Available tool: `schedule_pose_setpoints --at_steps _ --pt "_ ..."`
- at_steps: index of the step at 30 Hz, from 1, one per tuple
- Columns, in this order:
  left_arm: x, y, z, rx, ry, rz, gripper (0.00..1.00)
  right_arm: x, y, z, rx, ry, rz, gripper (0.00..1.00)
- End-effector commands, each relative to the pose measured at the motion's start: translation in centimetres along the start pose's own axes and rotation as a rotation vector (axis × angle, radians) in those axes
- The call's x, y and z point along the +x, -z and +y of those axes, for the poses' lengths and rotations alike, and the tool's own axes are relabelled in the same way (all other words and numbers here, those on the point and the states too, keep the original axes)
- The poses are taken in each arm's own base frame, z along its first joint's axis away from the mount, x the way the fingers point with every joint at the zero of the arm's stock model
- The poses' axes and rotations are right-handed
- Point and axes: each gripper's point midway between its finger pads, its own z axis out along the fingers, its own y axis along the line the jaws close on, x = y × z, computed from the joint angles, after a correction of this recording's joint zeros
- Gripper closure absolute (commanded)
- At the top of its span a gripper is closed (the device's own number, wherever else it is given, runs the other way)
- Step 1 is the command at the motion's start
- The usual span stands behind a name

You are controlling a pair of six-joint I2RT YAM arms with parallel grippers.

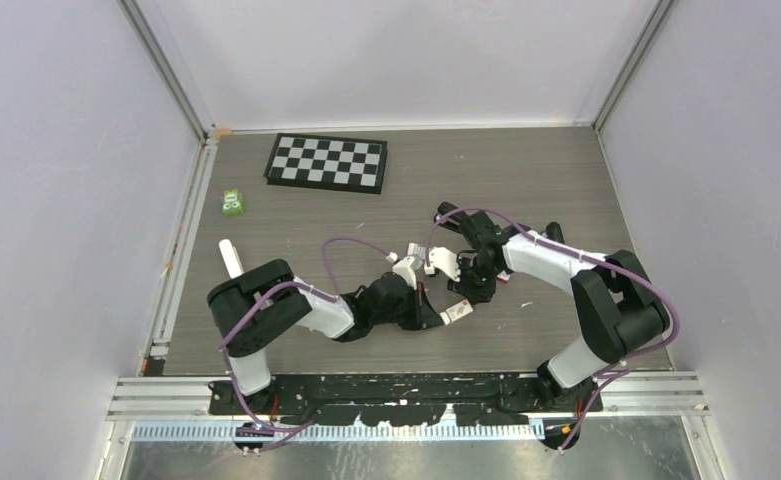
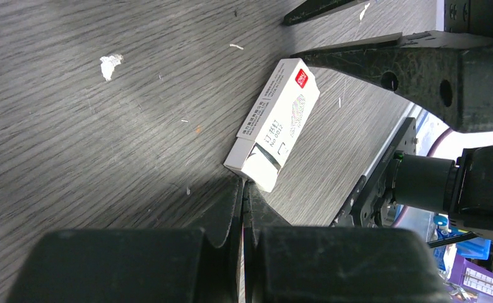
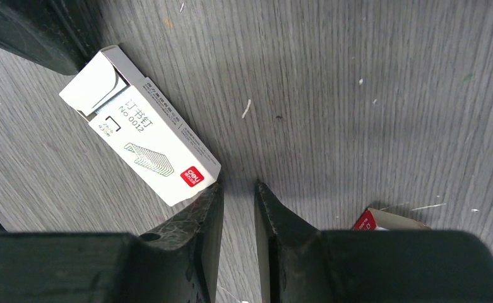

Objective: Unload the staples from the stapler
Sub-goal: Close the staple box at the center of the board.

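Judging progress is hard: neither wrist view shows the stapler, and from above I cannot pick it out among the arms, so whether any staples are out I cannot tell. No loose staples show. At the far left of the table (image 1: 566,180) lie a green block (image 1: 232,203) and a white tube (image 1: 229,256), with a checkerboard (image 1: 328,162) behind, all well apart from the work. The left gripper (image 2: 242,186) has its jaws clenched on nothing, tips just beside the open flap of a staple box (image 2: 275,123). The right gripper (image 3: 237,186) hovers with jaws slightly parted and empty, at that box's other end. A second small box (image 3: 389,219) peeks in on the right. Both boxes likely crowd the working spot.
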Motion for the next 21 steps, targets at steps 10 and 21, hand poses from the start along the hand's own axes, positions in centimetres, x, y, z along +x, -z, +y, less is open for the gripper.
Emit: schedule_pose_setpoints --at_steps 10,21 --pt "0.2 -0.4 1.2 -0.040 -0.004 0.006 1.00 0.1 -1.7 2.9 -0.132 0.021 0.013 0.70" --pt "-0.1 -0.4 1.1 -0.043 -0.004 -0.002 1.00 0.1 -1.9 3.8 -0.171 0.047 0.024 0.70"
